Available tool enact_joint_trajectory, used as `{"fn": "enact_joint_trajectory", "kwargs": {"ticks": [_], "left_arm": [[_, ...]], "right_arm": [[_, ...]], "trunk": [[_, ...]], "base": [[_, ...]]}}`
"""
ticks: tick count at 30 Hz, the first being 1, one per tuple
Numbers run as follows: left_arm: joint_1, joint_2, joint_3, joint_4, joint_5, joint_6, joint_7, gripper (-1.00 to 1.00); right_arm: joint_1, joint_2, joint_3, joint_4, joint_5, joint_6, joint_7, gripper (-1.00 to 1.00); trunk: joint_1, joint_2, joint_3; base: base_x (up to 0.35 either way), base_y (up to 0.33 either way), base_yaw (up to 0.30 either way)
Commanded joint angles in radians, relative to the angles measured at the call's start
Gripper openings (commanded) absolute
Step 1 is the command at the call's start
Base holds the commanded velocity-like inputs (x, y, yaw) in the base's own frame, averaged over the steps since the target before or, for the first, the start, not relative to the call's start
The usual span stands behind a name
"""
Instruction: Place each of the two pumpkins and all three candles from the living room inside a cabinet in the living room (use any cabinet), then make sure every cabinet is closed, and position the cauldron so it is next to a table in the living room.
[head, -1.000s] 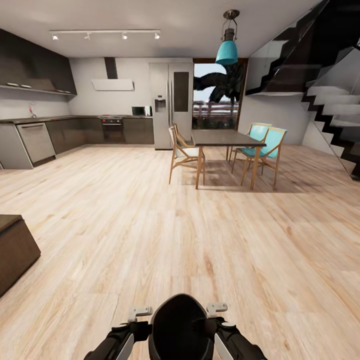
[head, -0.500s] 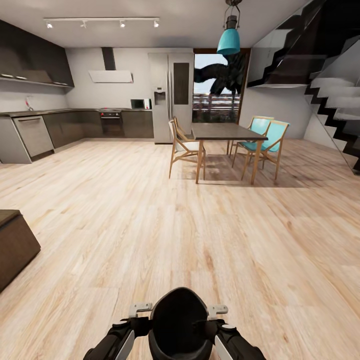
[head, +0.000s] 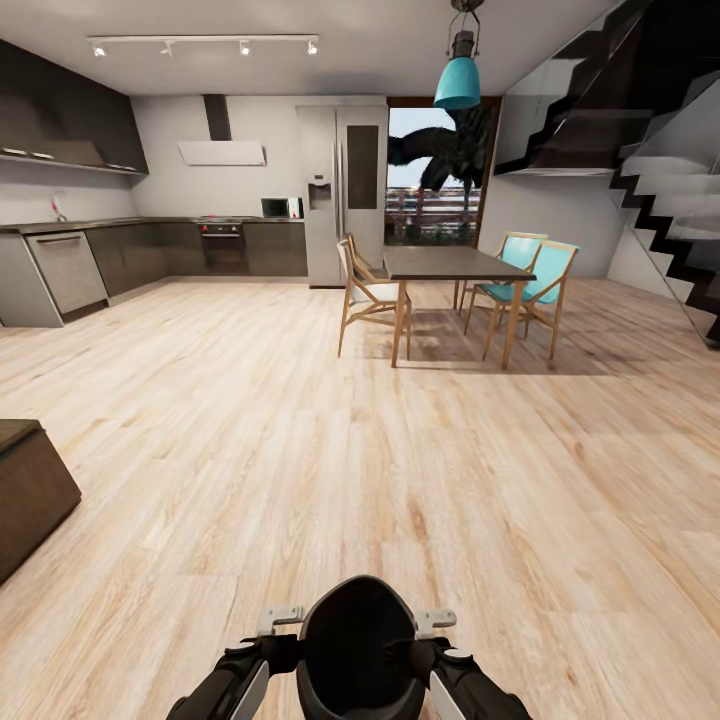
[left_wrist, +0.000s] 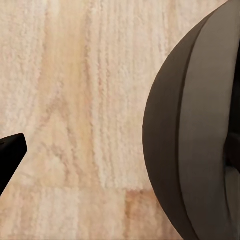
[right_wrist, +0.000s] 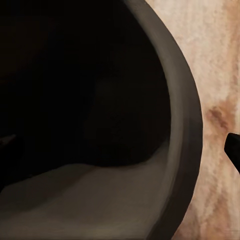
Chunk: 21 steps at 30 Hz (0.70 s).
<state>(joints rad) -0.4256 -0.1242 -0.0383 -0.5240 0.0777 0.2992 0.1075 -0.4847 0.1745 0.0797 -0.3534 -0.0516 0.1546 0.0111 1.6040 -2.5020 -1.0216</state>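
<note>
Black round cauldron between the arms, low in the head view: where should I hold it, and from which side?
Take the black round cauldron by its thin rim, left gripper from its left side, right gripper from its right. The smooth, bulging body looks too wide for the jaws; the rim around the open mouth offers a narrow edge.

You are looking at a big room with a light wood floor (head: 300, 420). A dark dining table (head: 452, 264) stands with wooden chairs (head: 368, 296), two of them blue. A blue lamp (head: 457, 82) hangs above. Behind are a gray fridge (head: 340, 195), dark kitchen cupboards (head: 150, 255) and black stairs (head: 660, 200).
</note>
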Motion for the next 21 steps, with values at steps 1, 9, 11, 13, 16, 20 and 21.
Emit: {"fn": "enact_joint_trajectory", "kwargs": {"ticks": [1, 9, 11, 13, 16, 20, 21], "left_arm": [[0.001, 0.000, -0.005, 0.027, 0.016, 0.005, 0.003, 1.00], [0.001, 0.000, -0.005, 0.027, 0.016, 0.005, 0.003, 1.00], [0.001, -0.001, -0.005, 0.027, 0.016, 0.005, -0.002, 1.00], [0.001, -0.001, -0.005, 0.027, 0.016, 0.005, -0.008, 1.00], [0.001, -0.001, -0.005, 0.027, 0.016, 0.006, -0.014, 1.00], [0.001, -0.003, -0.008, 0.027, 0.016, 0.007, -0.017, 1.00], [0.001, -0.005, -0.010, 0.027, 0.016, 0.007, -0.017, 1.00]], "right_arm": [[0.000, 0.000, 0.002, 0.001, -0.005, 0.005, 0.000, 1.00], [0.000, 0.000, -0.001, 0.022, -0.008, 0.003, 0.000, 1.00], [0.000, 0.000, -0.001, 0.023, -0.008, 0.003, 0.000, 1.00], [0.000, 0.000, -0.002, 0.023, -0.008, 0.003, 0.000, 1.00], [0.000, 0.000, -0.002, 0.023, -0.008, 0.003, 0.000, 1.00], [0.000, 0.000, -0.002, 0.023, -0.008, 0.003, 0.000, 1.00], [0.000, 0.000, -0.002, 0.023, -0.008, 0.003, 0.000, 1.00]], "trunk": [[0.000, 0.000, -0.001], [0.000, 0.000, -0.001], [0.000, 0.000, -0.001], [0.000, 0.000, -0.001], [0.000, 0.000, -0.001], [0.000, 0.000, -0.001], [0.000, 0.000, -0.001]], "base": [[0.000, 0.000, 0.000], [0.000, 0.000, 0.000], [0.000, 0.000, 0.000], [0.000, 0.000, 0.000], [0.000, 0.000, 0.000], [0.000, 0.000, 0.000], [0.000, 0.000, 0.000]]}}
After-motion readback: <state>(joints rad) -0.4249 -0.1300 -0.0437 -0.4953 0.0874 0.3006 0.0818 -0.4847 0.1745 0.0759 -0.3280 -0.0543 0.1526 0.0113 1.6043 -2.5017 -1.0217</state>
